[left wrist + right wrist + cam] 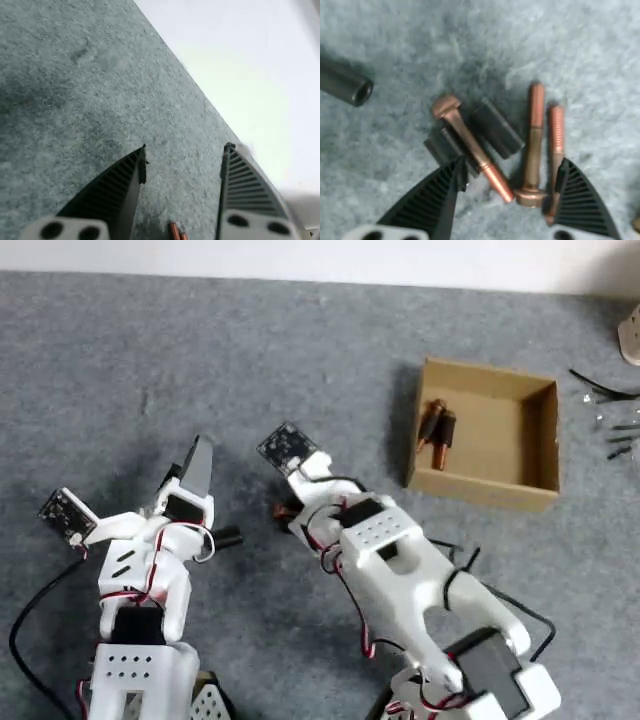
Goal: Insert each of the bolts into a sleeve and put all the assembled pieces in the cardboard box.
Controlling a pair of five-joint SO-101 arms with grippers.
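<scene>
Right wrist view: the right gripper, fingers spread, hangs over three copper bolts and two black sleeves on grey carpet (a third sleeve lies apart). The left gripper is spread too. The cardboard box holds assembled pieces.

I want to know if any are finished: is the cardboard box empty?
No, the cardboard box has a few copper-and-dark pieces lying inside it, close to one wall.
</scene>
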